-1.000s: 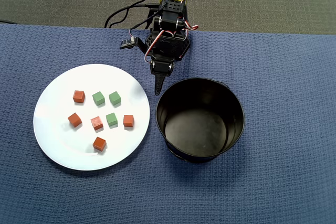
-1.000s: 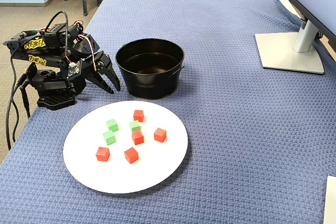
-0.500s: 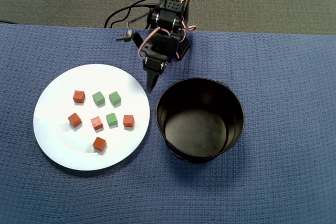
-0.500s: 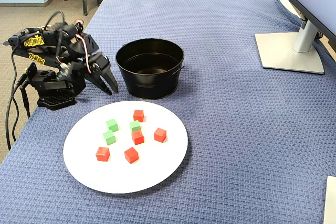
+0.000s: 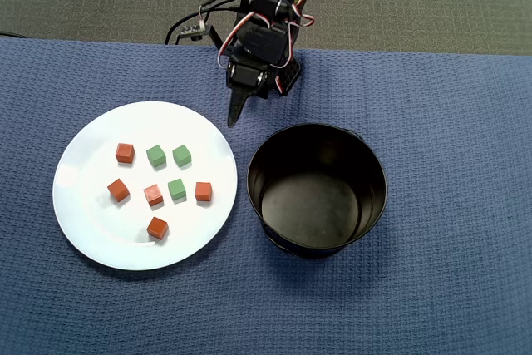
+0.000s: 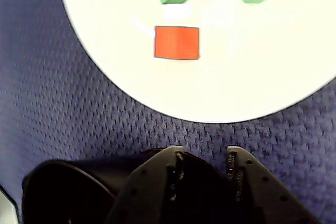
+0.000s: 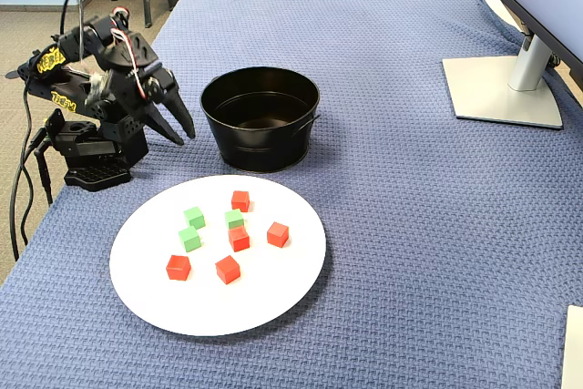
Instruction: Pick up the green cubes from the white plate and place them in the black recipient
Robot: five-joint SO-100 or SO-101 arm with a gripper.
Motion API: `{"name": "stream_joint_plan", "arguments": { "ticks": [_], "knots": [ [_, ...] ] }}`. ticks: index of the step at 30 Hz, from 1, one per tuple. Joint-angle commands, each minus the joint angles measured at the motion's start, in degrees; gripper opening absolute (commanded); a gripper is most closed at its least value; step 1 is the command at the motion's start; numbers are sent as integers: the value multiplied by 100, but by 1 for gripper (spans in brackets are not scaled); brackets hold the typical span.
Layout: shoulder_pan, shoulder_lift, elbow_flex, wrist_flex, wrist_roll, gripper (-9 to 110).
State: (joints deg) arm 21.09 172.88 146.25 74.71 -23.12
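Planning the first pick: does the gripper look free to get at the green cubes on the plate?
Probably yes. The gripper hangs empty just off the white plate, and the three green cubes lie uncovered, though red cubes sit close by.

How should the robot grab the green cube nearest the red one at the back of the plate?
Probably from straight above, fingers on two opposite flat sides of that green cube. It lies flat on the white plate; gaps on its sides look freer than toward its green neighbour.
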Motion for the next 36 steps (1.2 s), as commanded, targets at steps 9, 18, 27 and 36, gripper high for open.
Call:
{"name": "stream_joint_plan", "arguments": {
  "ticks": [9, 18, 27, 36],
  "knots": [
    [1380, -2848, -879, -826, -6601, 30],
    [1995, -4509, -1485, -1775, -7392, 34],
    [2364, -5229, -1274, -2435, -6961, 31],
    [2628, -5625, -1450, -2742, -6108, 30]
  ]
}}
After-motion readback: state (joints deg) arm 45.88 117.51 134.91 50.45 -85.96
